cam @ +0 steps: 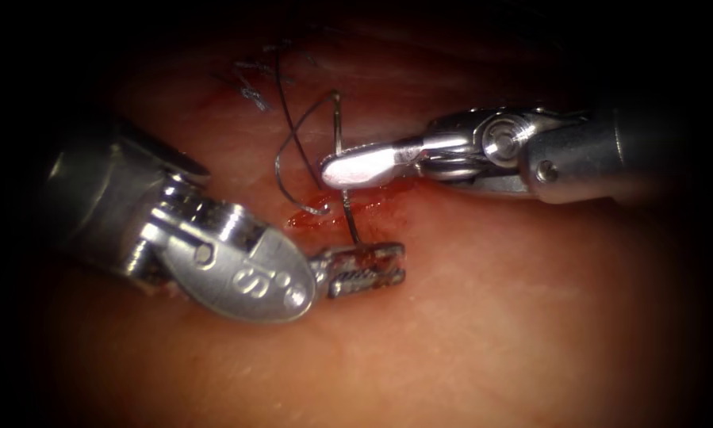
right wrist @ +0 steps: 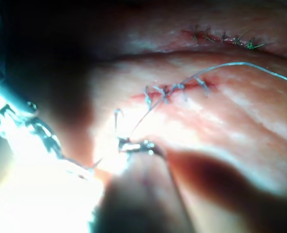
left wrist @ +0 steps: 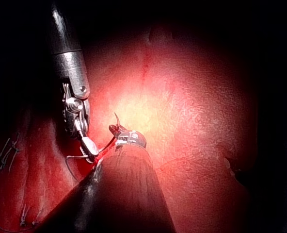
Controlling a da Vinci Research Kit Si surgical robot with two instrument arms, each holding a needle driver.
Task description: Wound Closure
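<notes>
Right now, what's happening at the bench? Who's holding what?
Suturing practice on the tissue. The right tool is shut on the curved needle around mid-curve. The needle's lower end reaches the left tool, whose jaws look closed on it by the red fluid at the cut. Whether the needle sits in tissue is unclear. Thread loops left of the needle, up toward earlier stitches.

I find the cut [cam: 348, 208] hemmed in: the left tool [cam: 366, 269] sits just below it, the right tool [cam: 356, 168] closed on the needle [cam: 339, 127] directly above. Thread [cam: 289, 150] loops across the upper-left approach. Bare tissue [cam: 530, 317] lower right offers open passage.
</notes>
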